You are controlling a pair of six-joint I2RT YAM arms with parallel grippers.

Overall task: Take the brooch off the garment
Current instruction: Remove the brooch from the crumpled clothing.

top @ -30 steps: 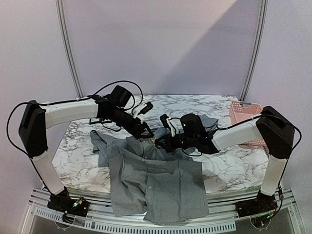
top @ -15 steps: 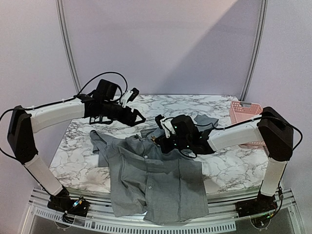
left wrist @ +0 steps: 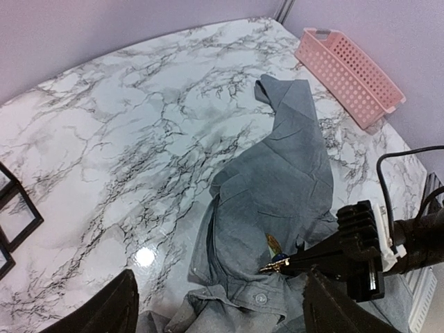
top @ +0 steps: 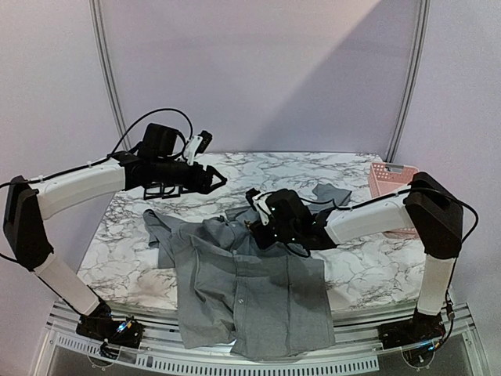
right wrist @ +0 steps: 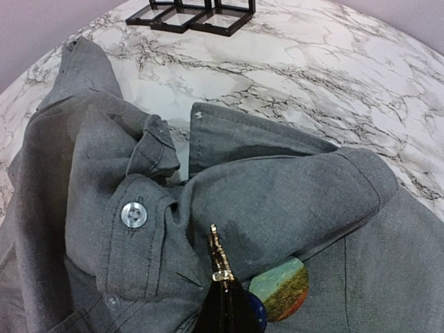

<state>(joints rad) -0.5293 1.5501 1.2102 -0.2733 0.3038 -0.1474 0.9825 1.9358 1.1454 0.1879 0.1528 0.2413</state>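
Risks dragging the shirt point(top: 258, 294) along or tearing it, with right gripper point(right wrist: 223, 286) clamped on the brooch point(right wrist: 282, 290) beside the button point(right wrist: 133, 214) and left gripper point(top: 213, 178) wide, holding nothing.

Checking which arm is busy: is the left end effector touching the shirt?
No, the left end effector hangs open above the marble table, well apart from the shirt.

Left arm point(top: 78, 182): raised, forearm near level, reaching rightward.
Left gripper point(top: 217, 179): jaws spread wide, nothing between them, tilted slightly down.
Right arm point(top: 368, 219): low, stretched leftward, elbow high at the right.
Right gripper point(top: 254, 225): jaws pressed together, tips pinching the brooch point(right wrist: 281, 288) clasp.
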